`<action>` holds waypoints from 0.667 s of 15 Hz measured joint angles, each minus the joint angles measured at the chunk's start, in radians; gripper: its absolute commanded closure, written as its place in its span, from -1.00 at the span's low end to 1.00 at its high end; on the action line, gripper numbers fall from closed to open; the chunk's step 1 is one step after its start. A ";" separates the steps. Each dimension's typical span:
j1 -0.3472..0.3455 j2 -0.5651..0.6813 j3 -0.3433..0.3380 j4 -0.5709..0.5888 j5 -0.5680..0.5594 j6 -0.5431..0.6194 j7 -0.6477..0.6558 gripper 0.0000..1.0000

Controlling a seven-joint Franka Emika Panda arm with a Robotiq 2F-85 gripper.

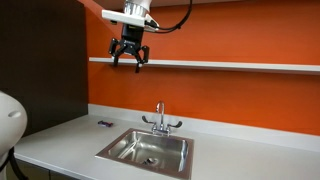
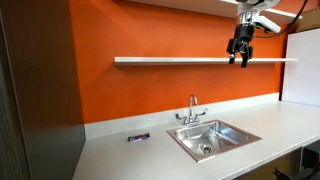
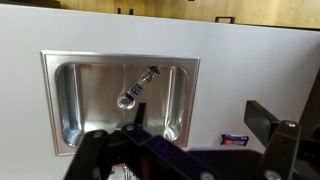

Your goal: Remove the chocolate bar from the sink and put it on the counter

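The chocolate bar (image 1: 104, 124), a small dark purple wrapper, lies on the pale counter (image 1: 60, 142) beside the sink (image 1: 115, 149), not in the basin. It shows in both exterior views (image 2: 138, 137) and in the wrist view (image 3: 233, 140). The stainless-steel sink (image 2: 240, 131) holds a small blue-and-silver object beside its round drain. My gripper (image 1: 130, 60) hangs high above the counter at shelf height (image 2: 240, 58). Its jaws are open and empty. In the wrist view the gripper (image 3: 178, 142) looks straight down on the sink (image 3: 68, 100) and the counter (image 3: 250, 80).
A chrome two-handled faucet (image 1: 160, 121) stands at the back of the sink (image 2: 193, 110). A narrow white wall shelf (image 1: 230, 65) (image 2: 180, 60) runs along the orange wall close to my gripper. A white rounded object (image 1: 8, 115) sits at one edge.
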 measured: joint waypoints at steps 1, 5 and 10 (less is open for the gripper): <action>0.000 0.014 0.013 0.006 0.000 0.013 0.002 -1.00; 0.000 0.081 0.039 0.034 0.001 0.059 0.013 -1.00; 0.000 0.205 0.041 0.065 0.004 0.123 0.044 -1.00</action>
